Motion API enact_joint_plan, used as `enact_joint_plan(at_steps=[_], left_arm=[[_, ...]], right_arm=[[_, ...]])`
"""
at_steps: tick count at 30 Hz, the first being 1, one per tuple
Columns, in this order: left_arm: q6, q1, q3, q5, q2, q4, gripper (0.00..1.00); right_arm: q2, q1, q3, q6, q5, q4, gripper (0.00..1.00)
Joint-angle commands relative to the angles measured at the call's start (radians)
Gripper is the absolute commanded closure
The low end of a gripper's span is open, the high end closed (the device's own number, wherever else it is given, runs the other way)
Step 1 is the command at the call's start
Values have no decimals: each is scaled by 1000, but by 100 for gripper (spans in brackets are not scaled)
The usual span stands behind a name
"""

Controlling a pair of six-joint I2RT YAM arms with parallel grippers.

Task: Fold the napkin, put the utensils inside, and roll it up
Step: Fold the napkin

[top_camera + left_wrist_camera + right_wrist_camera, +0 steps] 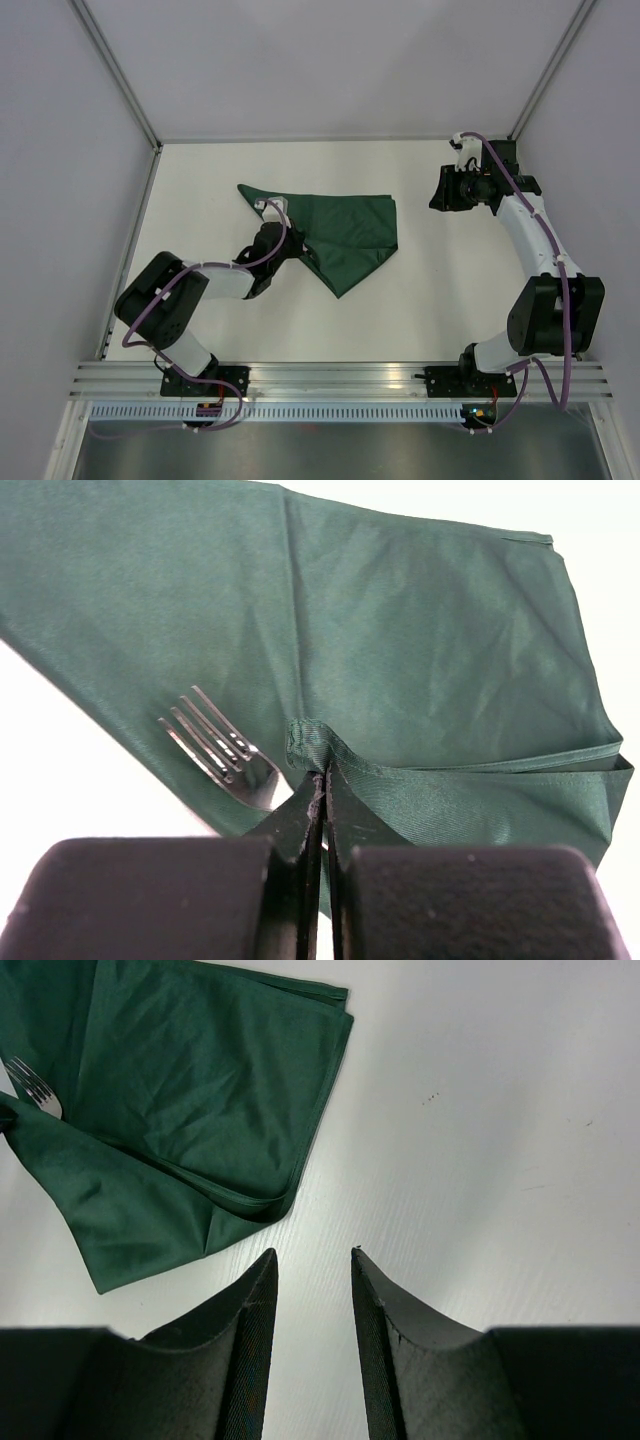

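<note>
The dark green napkin (345, 232) lies folded in the middle of the table and also shows in the left wrist view (420, 650) and the right wrist view (190, 1090). My left gripper (296, 246) is shut on a hemmed edge of the napkin (325, 765). The fork's silvery tines (215, 745) rest on the cloth just left of the pinched edge; they also show in the right wrist view (32, 1085). Its pink handle is hidden. My right gripper (312, 1255) is open and empty, held above the bare table well right of the napkin (445, 190).
White walls with metal posts enclose the white table (440, 300) on three sides. An aluminium rail (340, 378) runs along the near edge at the arm bases.
</note>
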Motion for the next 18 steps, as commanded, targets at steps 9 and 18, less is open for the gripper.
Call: enact_joint_plan(at_steps=[9, 18], left_arm=[[-57, 32, -4, -7, -8, -5, 98], [-71, 55, 11, -5, 6, -41, 93]], right_arm=[[8, 8, -8, 3, -21, 17, 59], [14, 12, -11, 1, -20, 16, 59]])
